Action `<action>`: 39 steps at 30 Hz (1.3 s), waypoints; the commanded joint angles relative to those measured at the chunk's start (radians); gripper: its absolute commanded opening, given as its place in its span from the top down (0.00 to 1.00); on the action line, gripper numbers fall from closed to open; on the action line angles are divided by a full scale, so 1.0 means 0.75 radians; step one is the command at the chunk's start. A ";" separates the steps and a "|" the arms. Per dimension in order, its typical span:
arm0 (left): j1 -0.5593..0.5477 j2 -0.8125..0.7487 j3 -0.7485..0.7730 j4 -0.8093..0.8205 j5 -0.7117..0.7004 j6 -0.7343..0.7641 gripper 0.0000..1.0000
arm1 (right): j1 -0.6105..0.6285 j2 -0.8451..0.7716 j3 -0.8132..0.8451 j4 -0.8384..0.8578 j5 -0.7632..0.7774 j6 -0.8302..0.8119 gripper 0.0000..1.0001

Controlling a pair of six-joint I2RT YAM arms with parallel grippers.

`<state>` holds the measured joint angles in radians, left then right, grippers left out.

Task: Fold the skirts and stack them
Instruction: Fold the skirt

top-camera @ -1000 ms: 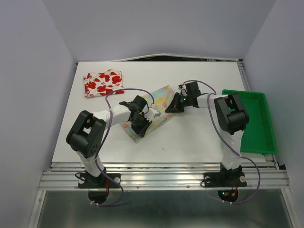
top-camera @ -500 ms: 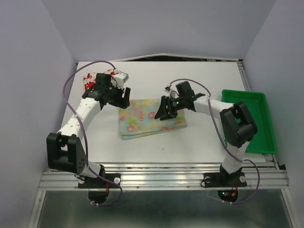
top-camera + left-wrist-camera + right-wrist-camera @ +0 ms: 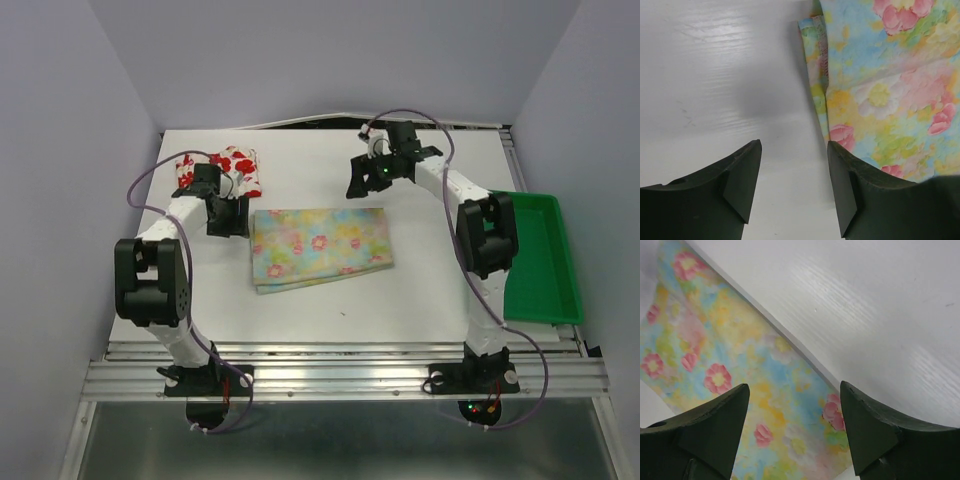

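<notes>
**Both pincers spread, pastel skirt lying free between them**

The pale floral skirt (image 3: 320, 245) lies folded flat near the middle of the white table (image 3: 400, 300), its layered edges showing along the near-left side. Nothing grips it.

The left gripper (image 3: 228, 215) sits just off the skirt's left edge, over bare table. In the left wrist view its fingers (image 3: 740, 175) stand well apart with nothing between them, and the skirt's left edge (image 3: 880, 90) runs just beside the right-hand finger.

The right gripper (image 3: 362, 180) hangs beyond the skirt's far edge, toward its far-right corner. The right wrist view shows its jaws spread wide and empty too. The skirt (image 3: 715, 340) fills the left part of that view, its edge running diagonally below the gap.

The red-flowered skirt (image 3: 240, 165) lies at the far left of the table, apart from the pastel one, with the left arm passing over its near side. A green tray (image 3: 545, 205) sits at the right edge.
</notes>
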<state>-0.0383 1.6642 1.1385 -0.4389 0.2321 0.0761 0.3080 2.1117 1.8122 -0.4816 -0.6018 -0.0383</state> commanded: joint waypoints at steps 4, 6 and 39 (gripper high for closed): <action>-0.008 0.125 0.020 0.002 0.071 0.011 0.40 | 0.011 0.138 -0.015 -0.190 0.033 -0.270 0.23; -0.008 0.190 0.042 0.008 0.099 0.013 0.47 | 0.011 0.142 -0.049 -0.190 0.033 -0.301 0.25; -0.147 0.257 0.629 0.180 0.081 0.117 0.42 | -0.038 -0.335 -0.870 -0.250 -0.181 -0.027 0.21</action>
<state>-0.2176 2.1864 1.8198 -0.2955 0.3252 0.1196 0.2871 1.8759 1.1629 -0.6735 -0.7742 -0.0998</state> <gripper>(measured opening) 0.586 0.784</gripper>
